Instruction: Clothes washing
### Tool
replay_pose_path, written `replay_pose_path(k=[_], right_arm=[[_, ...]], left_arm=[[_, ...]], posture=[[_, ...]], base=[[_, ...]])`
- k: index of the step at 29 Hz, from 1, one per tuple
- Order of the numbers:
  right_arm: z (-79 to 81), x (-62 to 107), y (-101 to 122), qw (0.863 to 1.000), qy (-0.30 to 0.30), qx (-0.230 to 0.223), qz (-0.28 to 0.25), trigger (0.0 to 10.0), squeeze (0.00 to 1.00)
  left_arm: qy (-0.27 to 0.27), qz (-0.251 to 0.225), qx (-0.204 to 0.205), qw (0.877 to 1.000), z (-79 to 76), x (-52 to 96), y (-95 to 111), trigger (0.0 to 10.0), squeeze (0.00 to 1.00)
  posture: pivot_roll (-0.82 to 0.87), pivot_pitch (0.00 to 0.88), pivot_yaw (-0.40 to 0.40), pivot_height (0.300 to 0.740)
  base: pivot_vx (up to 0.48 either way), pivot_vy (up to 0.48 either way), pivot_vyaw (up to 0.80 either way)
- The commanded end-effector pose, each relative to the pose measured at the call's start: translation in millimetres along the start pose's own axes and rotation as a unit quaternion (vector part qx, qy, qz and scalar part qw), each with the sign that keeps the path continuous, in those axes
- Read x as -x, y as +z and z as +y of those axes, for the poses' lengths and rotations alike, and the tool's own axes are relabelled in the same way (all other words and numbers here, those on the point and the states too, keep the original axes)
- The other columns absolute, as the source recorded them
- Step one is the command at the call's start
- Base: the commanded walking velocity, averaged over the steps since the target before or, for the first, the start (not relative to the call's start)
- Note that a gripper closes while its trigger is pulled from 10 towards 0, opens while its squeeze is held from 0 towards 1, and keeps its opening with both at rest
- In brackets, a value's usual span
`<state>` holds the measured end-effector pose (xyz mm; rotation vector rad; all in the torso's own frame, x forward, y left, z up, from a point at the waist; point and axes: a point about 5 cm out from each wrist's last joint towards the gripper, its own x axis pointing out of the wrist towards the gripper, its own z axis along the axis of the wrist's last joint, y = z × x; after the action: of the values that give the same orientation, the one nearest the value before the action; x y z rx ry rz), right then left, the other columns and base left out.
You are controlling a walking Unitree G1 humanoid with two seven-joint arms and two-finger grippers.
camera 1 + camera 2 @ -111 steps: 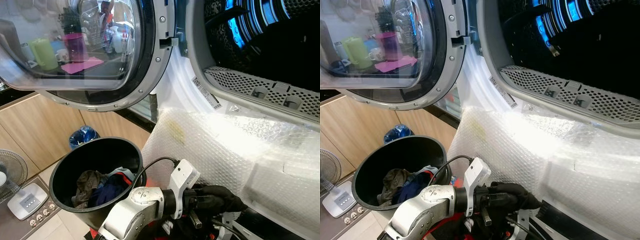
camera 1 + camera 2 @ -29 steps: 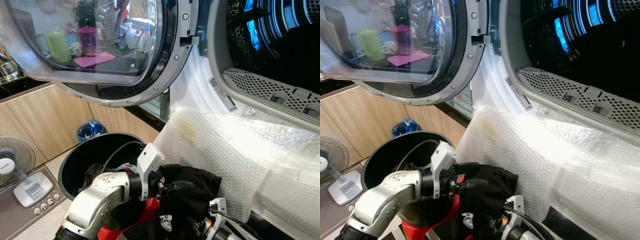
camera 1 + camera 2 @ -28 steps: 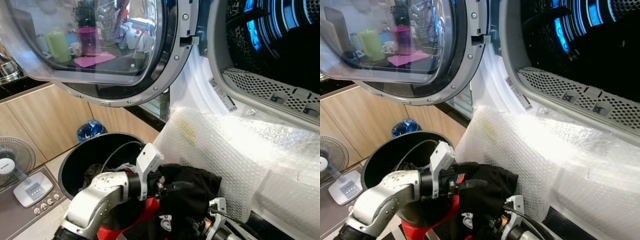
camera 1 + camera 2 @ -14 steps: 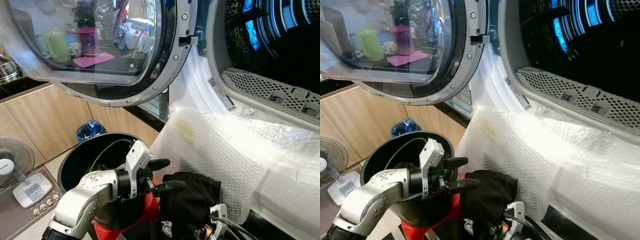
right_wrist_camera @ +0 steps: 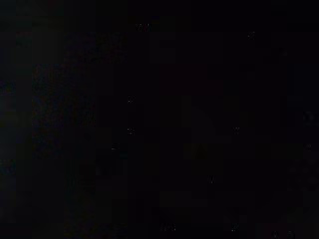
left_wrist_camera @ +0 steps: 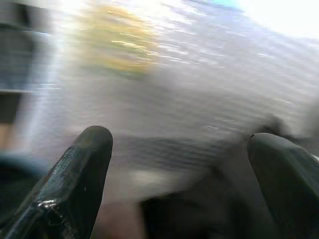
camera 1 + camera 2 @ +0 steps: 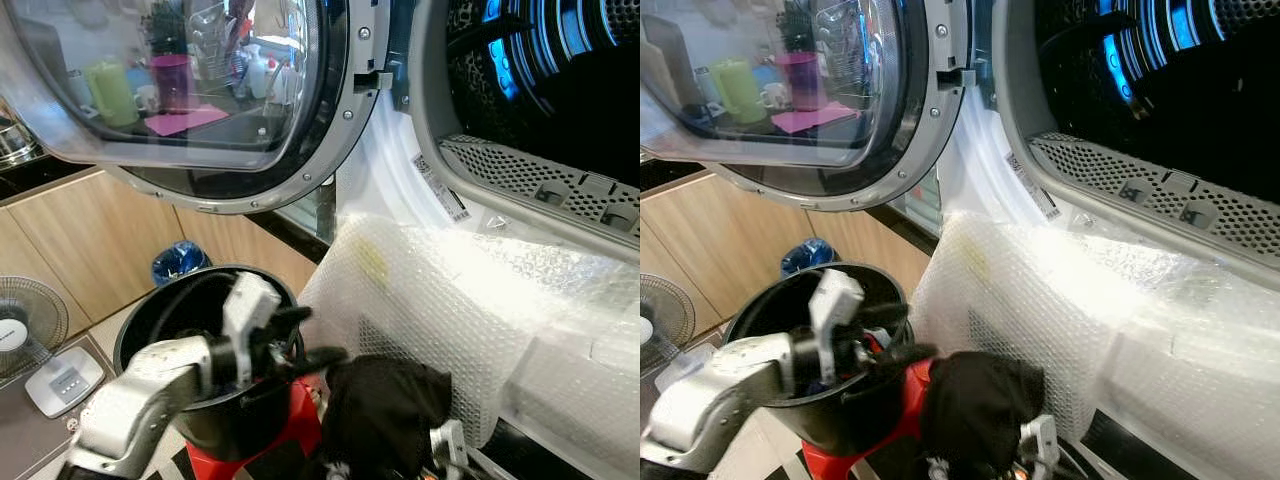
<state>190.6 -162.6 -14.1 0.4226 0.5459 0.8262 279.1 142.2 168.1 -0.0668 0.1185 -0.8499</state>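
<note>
Left gripper is seen blurred over the black laundry bucket, fingers spread wide, nothing held. Black garment is bunched just beside it, against the bubble-wrapped washer front. Right gripper's state cannot be told. Washer door stands open above.

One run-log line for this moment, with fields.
left gripper: open, over bin rim | black garment: bunched beside bin | washer door: open
</note>
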Motion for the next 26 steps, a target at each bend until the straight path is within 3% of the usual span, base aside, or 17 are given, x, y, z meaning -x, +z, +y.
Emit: replay_pose_path(k=[1,2,7,11,16,18,21,25,26], right_arm=[[4.8,-2.9,3,0.999,0.019,0.024,0.008,0.0,0.00],[6.3,2.0,2,0.999,0.033,0.033,0.023,0.0,0.00],[7.8,10.5,7,0.997,0.050,0.052,0.036,0.0,0.00],[14.0,14.2,20,0.994,0.068,0.079,0.028,0.0,0.00],[47.8,17.8,52,0.979,0.154,0.134,-0.001,0.0,0.00],[65.7,19.5,70,0.968,0.192,0.159,-0.029,0.0,0.00],[89.8,23.8,115,0.950,0.224,0.179,-0.127,0.0,0.00],[121.5,40.2,187,0.898,0.268,0.208,-0.279,0.0,0.00],[129.6,46.0,211,0.876,0.282,0.208,-0.332,0.0,0.00]], left_arm=[[0.054,-0.008,-0.017,0.998,10.6,2.6,3,10.0,0.00],[0.108,-0.006,-0.039,0.993,19.6,0.0,1,10.0,0.00],[0.210,-0.030,-0.030,0.977,34.4,4.2,1,10.0,0.00],[0.252,0.000,-0.058,0.966,42.4,6.7,-10,10.0,0.00],[0.264,0.007,-0.049,0.963,41.8,3.3,-23,10.0,0.00],[0.261,0.007,-0.049,0.964,41.4,0.2,-24,10.0,0.00],[0.271,0.012,-0.054,0.961,45.4,2.1,-28,10.0,0.00],[0.271,0.027,-0.063,0.960,46.2,3.2,-35,10.0,0.00],[0.271,0.033,-0.070,0.959,46.0,2.9,-36,10.0,0.00]], posture=[[0.01,0.050,0.073,0.740],[0.02,0.056,0.061,0.740],[0.01,0.066,0.062,0.740],[0.00,0.066,0.040,0.740],[-0.03,0.081,0.052,0.740],[-0.03,0.081,0.050,0.740],[-0.04,0.093,0.049,0.740],[-0.05,0.103,0.050,0.740],[-0.05,0.103,0.050,0.740]], base=[[0.000,0.000,0.00],[0.000,0.000,0.00],[0.000,0.000,0.00],[0.000,0.000,0.00],[0.000,0.000,0.00],[0.000,0.000,0.00],[0.000,0.000,0.00],[0.000,0.000,0.00],[0.000,0.000,0.00]])
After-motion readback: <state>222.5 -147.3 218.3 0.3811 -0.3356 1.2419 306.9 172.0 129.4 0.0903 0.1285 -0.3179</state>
